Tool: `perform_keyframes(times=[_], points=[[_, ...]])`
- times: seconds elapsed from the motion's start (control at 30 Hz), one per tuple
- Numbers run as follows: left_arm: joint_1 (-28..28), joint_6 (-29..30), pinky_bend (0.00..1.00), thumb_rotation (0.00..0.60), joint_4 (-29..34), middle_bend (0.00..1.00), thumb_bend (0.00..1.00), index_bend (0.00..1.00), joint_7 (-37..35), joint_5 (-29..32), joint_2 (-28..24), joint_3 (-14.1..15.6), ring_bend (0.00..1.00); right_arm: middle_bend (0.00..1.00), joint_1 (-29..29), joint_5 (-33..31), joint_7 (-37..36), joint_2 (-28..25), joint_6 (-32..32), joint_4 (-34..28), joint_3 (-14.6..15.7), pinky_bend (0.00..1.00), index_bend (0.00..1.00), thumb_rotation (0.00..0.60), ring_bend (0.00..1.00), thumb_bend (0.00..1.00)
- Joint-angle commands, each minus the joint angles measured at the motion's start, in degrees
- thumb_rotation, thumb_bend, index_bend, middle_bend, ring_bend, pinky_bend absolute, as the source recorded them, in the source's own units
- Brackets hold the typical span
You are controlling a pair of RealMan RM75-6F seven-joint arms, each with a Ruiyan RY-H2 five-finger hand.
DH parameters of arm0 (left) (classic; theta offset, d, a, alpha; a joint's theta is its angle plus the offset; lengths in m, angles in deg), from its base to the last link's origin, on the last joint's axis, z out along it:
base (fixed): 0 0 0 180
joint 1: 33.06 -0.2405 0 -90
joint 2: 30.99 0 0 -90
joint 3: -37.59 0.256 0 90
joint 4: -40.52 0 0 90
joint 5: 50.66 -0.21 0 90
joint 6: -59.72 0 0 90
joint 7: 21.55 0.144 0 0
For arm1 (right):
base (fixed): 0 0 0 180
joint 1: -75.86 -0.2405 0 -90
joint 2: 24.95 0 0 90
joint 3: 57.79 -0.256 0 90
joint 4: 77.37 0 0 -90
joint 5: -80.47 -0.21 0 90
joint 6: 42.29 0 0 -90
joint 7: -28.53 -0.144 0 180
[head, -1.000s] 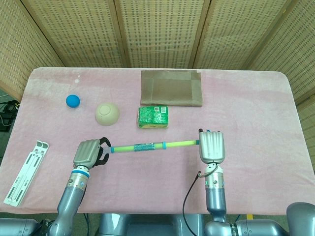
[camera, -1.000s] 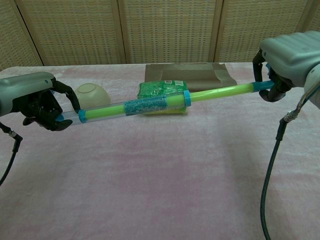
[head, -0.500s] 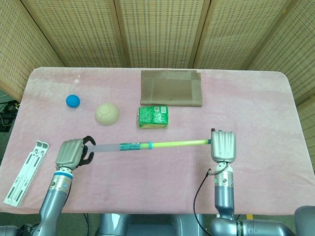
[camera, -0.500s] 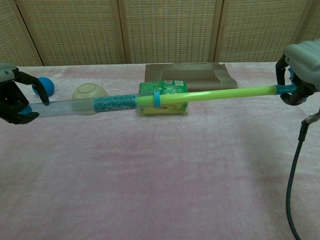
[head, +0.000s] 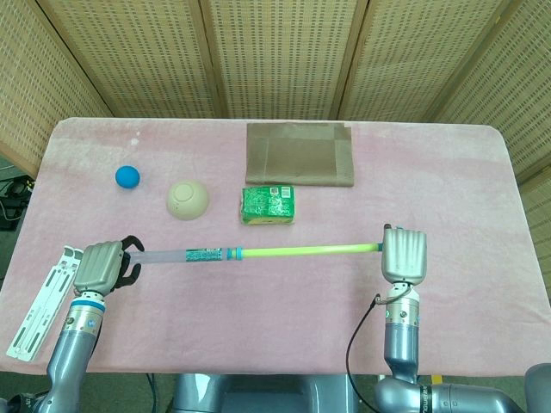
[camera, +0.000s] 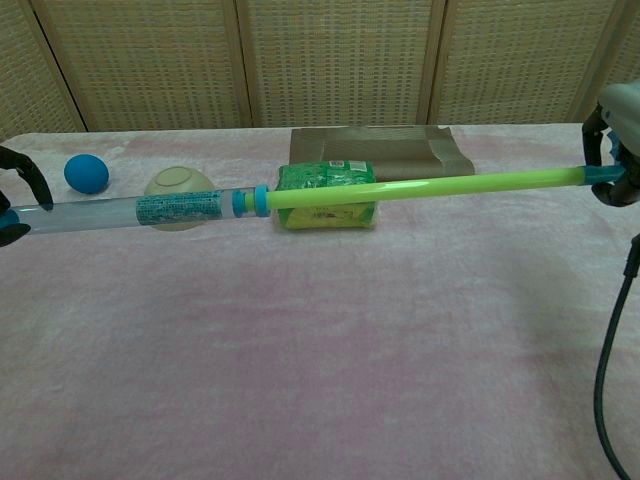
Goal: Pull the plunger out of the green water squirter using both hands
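Observation:
The water squirter's clear barrel (head: 185, 255) (camera: 140, 211), with a blue printed label and a blue collar, hangs level above the pink cloth. My left hand (head: 101, 267) (camera: 14, 195) grips its left end. The long green plunger rod (head: 306, 250) (camera: 430, 187) sticks far out of the collar to the right. My right hand (head: 405, 255) (camera: 617, 150) holds the rod's blue end cap. Both hands sit at the frame edges in the chest view, only partly seen.
Behind the squirter lie a green packet (head: 268, 205), an upturned beige bowl (head: 188, 199), a blue ball (head: 127, 176) and a brown piece of cardboard. A white folding stand (head: 45, 298) lies at the table's front left, close to my left hand.
My hands have moved apart, the left one leftward with the barrel, the right one rightward with the rod. Much more green rod now shows outside the collar.

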Motion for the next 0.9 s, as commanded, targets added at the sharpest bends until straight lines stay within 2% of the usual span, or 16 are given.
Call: perform_keyframes(times=[0.03,0.3,0.8,0.87,0.9], points=[[-0.08,-0.28,0.76,0.600,0.37,0.88,0.55,0.61,-0.16,-0.34,-0.45,0.00,0.83,1.00,0.00,0.22,0.57,-0.34,0.64,-0.68,-0.07,0.73,0.82,0.600,1.00,0.59],[-0.69,0.27,0.76,0.600,2.00,0.88,0.55,0.61,0.50,-3.05,-1.63,0.73,0.83,1.00,0.49,0.52,0.70,-1.51,1.88,-1.99,-0.34,0.73,0.82,0.600,1.00,0.59],[-1.10,0.41,0.76,0.600,1.88,0.87,0.54,0.60,1.43,-3.14,-1.44,0.52,0.82,1.00,1.43,-0.62,-1.11,-4.06,0.78,-2.04,-0.56,0.73,0.81,0.600,1.00,0.59],[-1.13,0.38,0.70,0.600,1.81,0.80,0.50,0.55,1.59,-3.28,-1.36,0.58,0.78,0.99,1.47,-0.85,-1.16,-4.17,0.51,-2.23,-0.39,0.72,0.79,0.600,0.99,0.56],[-1.15,0.32,0.65,0.600,1.77,0.72,0.46,0.48,1.70,-3.39,-1.35,0.67,0.71,0.96,1.47,-0.90,-1.10,-4.26,0.37,-2.34,-0.23,0.69,0.74,0.600,0.96,0.52]])
